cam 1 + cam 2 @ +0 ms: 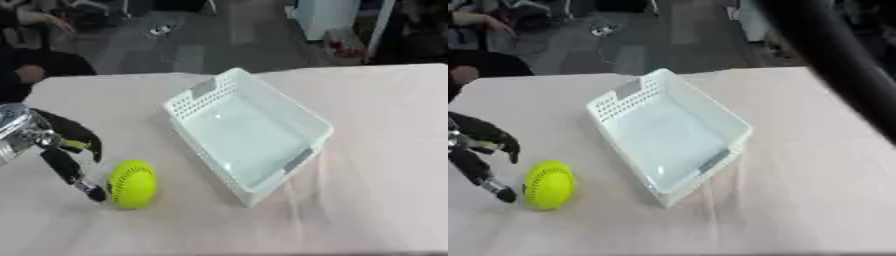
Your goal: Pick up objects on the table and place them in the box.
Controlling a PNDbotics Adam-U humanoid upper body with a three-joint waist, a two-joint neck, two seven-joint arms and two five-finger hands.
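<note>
In the lower left of the frame a yellow-green ball (132,183) lies on the table (367,190), which is covered with a pale pinkish cloth. The left hand (66,150) is just beside the ball on its left; its fingers are spread, one long finger (77,177) points down with its tip at the ball's side, and nothing is held. Toward the centre stands the white box (302,112), set askew, with perforated walls. In the upper right of the right eye view a dark arm (833,55) crosses the frame; its hand does not show.
</note>
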